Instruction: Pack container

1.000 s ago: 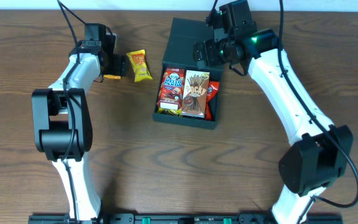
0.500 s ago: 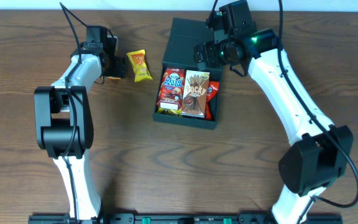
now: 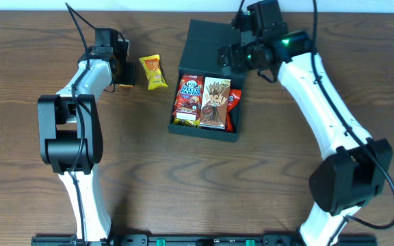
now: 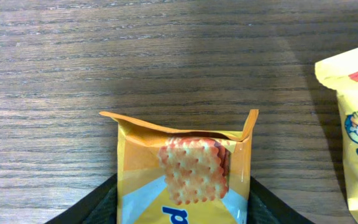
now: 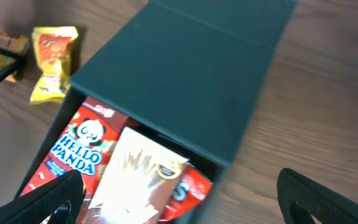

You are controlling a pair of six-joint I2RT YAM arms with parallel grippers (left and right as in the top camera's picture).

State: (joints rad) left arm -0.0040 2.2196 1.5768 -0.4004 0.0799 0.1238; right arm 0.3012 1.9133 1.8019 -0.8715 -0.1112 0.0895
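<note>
The container (image 3: 204, 133) is a dark teal box at table centre, its flap lid (image 3: 207, 42) folded back away from me. Inside lie a Hello Panda packet (image 3: 189, 96), a Pocky box (image 3: 216, 101) and a red packet (image 3: 234, 102). My left gripper (image 3: 120, 74) is far left on the table, its fingers (image 4: 95, 208) at both sides of an orange cracker packet (image 4: 185, 168). My right gripper (image 3: 237, 58) hovers open above the lid's right side, with the lid (image 5: 185, 68) and the snacks below its wide-spread fingers (image 5: 316, 196).
A yellow snack packet (image 3: 154, 72) lies on the wood between the left gripper and the container; its edge (image 4: 356, 137) shows at the right of the left wrist view. The brown wooden table (image 3: 197, 184) extends toward the front.
The left gripper's jaws have narrowed onto the orange cracker packet. The right gripper has shifted slightly right over the lid.
</note>
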